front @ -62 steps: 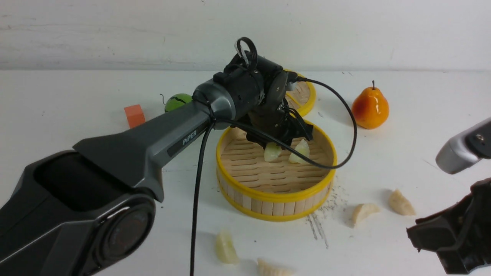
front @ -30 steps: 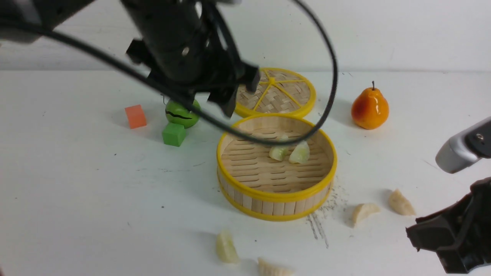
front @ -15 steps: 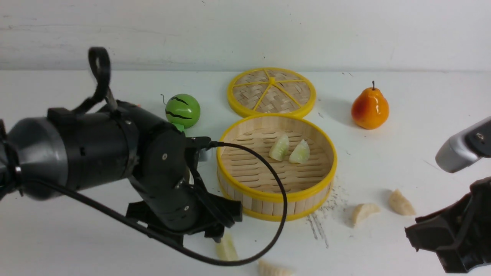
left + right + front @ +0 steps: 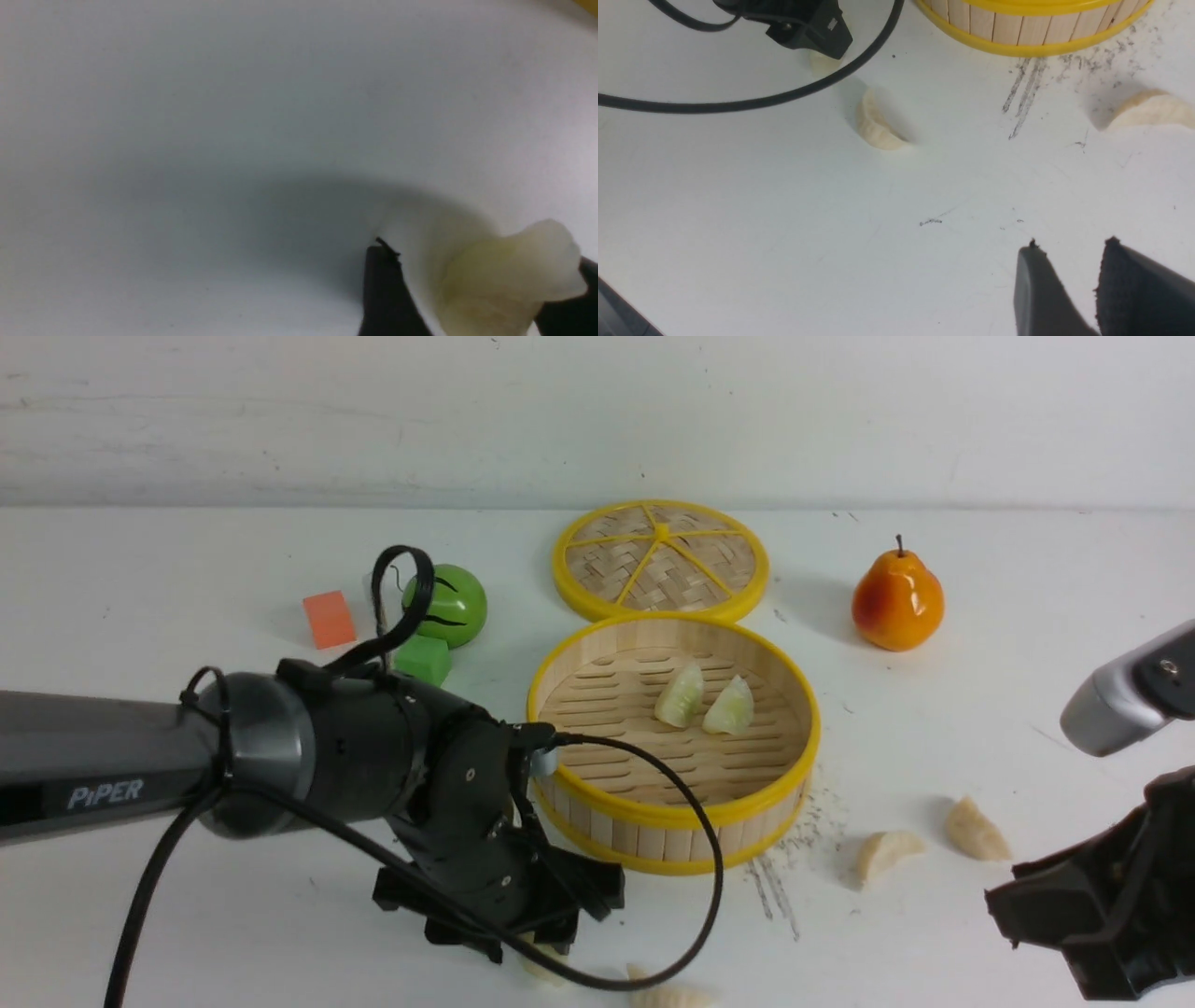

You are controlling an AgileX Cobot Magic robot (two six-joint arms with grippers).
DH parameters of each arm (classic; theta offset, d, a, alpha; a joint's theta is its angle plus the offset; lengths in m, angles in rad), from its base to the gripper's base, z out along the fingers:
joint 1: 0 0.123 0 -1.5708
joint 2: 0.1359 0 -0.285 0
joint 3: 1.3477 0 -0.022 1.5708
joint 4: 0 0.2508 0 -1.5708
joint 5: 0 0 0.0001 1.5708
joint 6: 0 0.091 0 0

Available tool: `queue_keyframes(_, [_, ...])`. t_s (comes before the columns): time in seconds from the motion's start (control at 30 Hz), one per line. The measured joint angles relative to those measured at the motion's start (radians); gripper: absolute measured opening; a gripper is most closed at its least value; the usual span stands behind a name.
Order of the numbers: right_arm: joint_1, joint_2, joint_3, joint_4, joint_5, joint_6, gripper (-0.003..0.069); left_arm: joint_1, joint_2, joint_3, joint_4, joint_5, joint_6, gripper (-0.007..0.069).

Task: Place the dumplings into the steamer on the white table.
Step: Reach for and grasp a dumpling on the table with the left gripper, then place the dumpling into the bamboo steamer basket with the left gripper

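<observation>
On the white table (image 4: 261,933), just before the steamer's (image 4: 672,817) near-left wall, my left gripper (image 4: 532,943) stands low, fingers spread either side of a pale green dumpling (image 4: 504,275); it seems not yet pinched, though the close view is blurred. The steamer holds two green dumplings (image 4: 680,695) (image 4: 729,707). Three cream dumplings (image 4: 667,997) (image 4: 887,851) (image 4: 976,829) lie outside, one in front near my left gripper, two rightward, near my right gripper (image 4: 1071,242), fingers narrowly parted and empty.
</observation>
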Motion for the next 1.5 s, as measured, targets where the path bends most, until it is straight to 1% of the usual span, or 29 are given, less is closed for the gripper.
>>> queue_keyframes(0.1, [0.0,0.0,0.0,0.0,0.0,0.0,0.0199,0.0,0.001,-0.004,-0.007,-0.003,0.021,0.0223])
queue_keyframes(0.2, [0.0,0.0,0.0,-0.001,0.0,0.0,0.0199,0.0,0.001,-0.028,-0.006,0.048,0.061,0.023])
queue_keyframes(0.23, [0.0,0.0,0.0,-0.001,0.0,0.0,0.0201,0.0,0.0,-0.054,-0.003,0.1,0.083,0.023])
queue_keyframes(0.3, [0.0,0.0,0.0,-0.001,0.0,0.0,0.0202,0.0,-0.008,-0.096,-0.003,0.147,0.108,0.023])
queue_keyframes(0.4, [0.0,0.0,0.0,-0.001,0.0,0.0,0.0202,0.0,-0.035,-0.263,0.004,0.241,0.165,0.023])
queue_keyframes(0.5, [0.0,0.0,0.0,-0.001,0.0,0.0,0.0202,0.0,-0.036,-0.43,0.02,0.295,0.21,0.023])
queue_keyframes(0.6, [0.0,0.0,0.0,-0.001,0.0,0.0,0.0202,0.001,0.008,-0.613,0.044,0.359,0.228,0.023])
queue_keyframes(0.63, [0.0,0.0,0.0,-0.001,0.0,0.0,0.0202,0.001,0.019,-0.638,0.049,0.369,0.23,0.023])
queue_keyframes(0.67, [0.0,0.0,0.0,-0.001,-0.001,0.0,0.0202,0.001,0.073,-0.733,0.073,0.408,0.233,0.023])
queue_keyframes(0.73, [0.0,0.0,0.0,0.001,-0.001,0.0,0.0202,0.001,0.155,-0.838,0.103,0.45,0.234,0.023])
queue_keyframes(0.97, [0.0,0.0,0.0,0.002,0.005,0.0,0.0205,0.001,0.443,-1.11,0.144,0.537,0.237,0.023])
queue_keyframes(1.1, [0.0,0.0,0.0,0.002,0.012,0.0,0.0208,0.003,0.549,-1.213,0.147,0.547,0.217,0.023])
queue_keyframes(1.23, [0.0,0.0,0.0,0.002,0.018,0.0,0.0209,0.024,0.576,-1.23,0.148,0.523,0.191,0.023])
queue_keyframes(1.4, [0.0,0.0,0.0,0.002,0.019,0.0,0.0212,0.055,0.576,-1.234,0.153,0.506,0.188,0.023])
queue_keyframes(1.47, [0.0,0.0,0.0,0.002,0.018,0.0,0.0212,0.062,0.576,-1.234,0.16,0.506,0.188,0.0242])
queue_keyframes(1.5, [0.0,0.0,0.0,0.003,0.016,0.0,0.0212,0.062,0.576,-1.234,0.16,0.504,0.188,0.027])
